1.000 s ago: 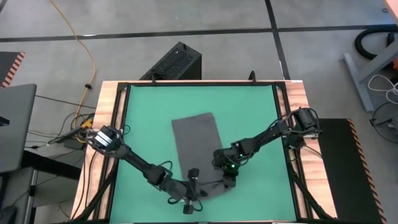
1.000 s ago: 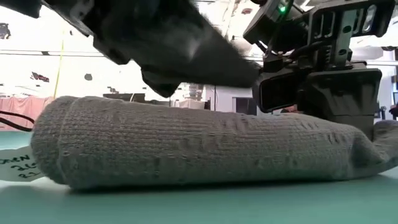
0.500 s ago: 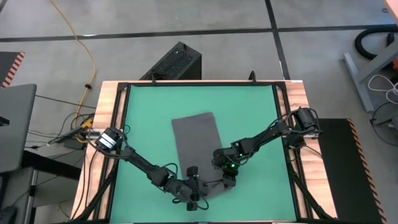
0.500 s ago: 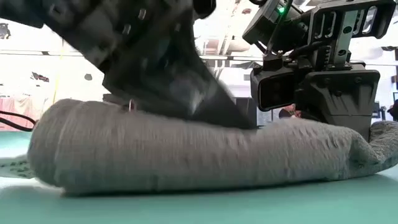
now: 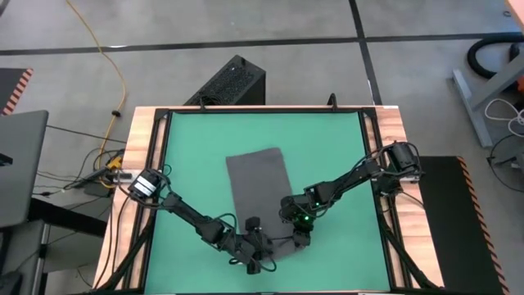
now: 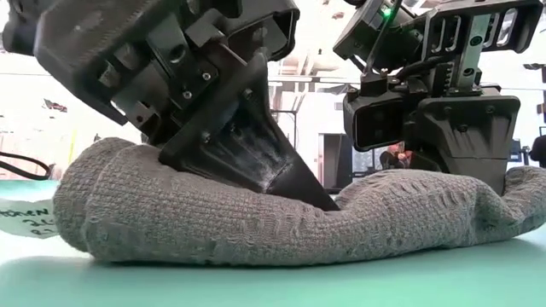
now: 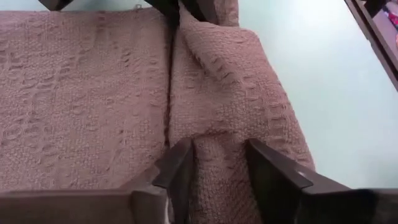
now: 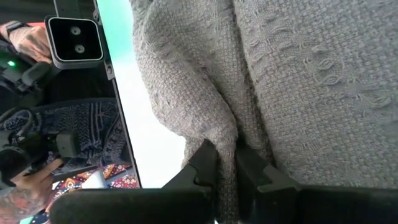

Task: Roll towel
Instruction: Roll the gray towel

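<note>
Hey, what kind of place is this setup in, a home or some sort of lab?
Most likely a robotics lab or workshop: a wood-edged table with a green mat on a bare grey concrete floor, a loose yellow cable trailing across it, and two dark arms working a dark grey woven towel.

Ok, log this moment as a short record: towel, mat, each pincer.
towel: grey towel, near end rolled, far part flat on the mat
mat: green mat, covers the table
left pincer: left pincer at the roll's near end, fingers apart astride a fold
right pincer: right pincer at the roll, shut on a pinch of towel
room: person's hand beyond the table
</note>
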Controlling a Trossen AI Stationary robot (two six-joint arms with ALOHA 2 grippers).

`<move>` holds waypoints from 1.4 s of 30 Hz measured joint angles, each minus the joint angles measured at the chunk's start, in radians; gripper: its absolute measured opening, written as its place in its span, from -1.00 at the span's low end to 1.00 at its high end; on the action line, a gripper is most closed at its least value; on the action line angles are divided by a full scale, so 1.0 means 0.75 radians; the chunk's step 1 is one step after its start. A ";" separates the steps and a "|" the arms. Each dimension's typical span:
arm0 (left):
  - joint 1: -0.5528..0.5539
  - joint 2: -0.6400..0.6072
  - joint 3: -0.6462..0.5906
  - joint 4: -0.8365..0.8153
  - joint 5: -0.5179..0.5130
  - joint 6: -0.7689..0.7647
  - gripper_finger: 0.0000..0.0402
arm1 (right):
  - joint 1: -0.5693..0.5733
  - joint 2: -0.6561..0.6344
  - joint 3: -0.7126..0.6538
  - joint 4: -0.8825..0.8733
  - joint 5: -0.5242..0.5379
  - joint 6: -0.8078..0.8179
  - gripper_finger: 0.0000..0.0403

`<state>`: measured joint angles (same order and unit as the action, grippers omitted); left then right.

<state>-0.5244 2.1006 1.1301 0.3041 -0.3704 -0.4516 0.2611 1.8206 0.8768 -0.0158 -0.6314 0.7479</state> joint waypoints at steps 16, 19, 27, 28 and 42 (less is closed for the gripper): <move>0.013 0.009 -0.123 0.118 0.113 -0.234 -0.99 | 0.017 -0.259 -0.002 -0.549 0.135 -0.367 -0.24; 0.010 0.009 -0.223 0.300 0.134 -0.258 -0.99 | 0.101 -0.354 -0.015 -0.546 0.317 -0.431 -0.19; 0.019 0.009 -0.310 0.470 0.170 -0.295 -1.00 | 0.501 -0.510 -0.145 -0.063 1.038 -0.551 -0.18; 0.024 0.009 -0.311 0.471 0.180 -0.297 -1.00 | 0.553 -0.494 -0.156 -0.020 1.117 -0.614 -0.18; 0.045 0.006 -0.312 0.470 0.229 -0.357 -1.00 | 0.730 -0.201 -0.080 0.069 1.549 -0.733 0.15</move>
<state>-0.4904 2.1048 0.8963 0.6563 -0.1989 -0.7196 0.8085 1.6699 0.8165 0.0356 0.5301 0.1985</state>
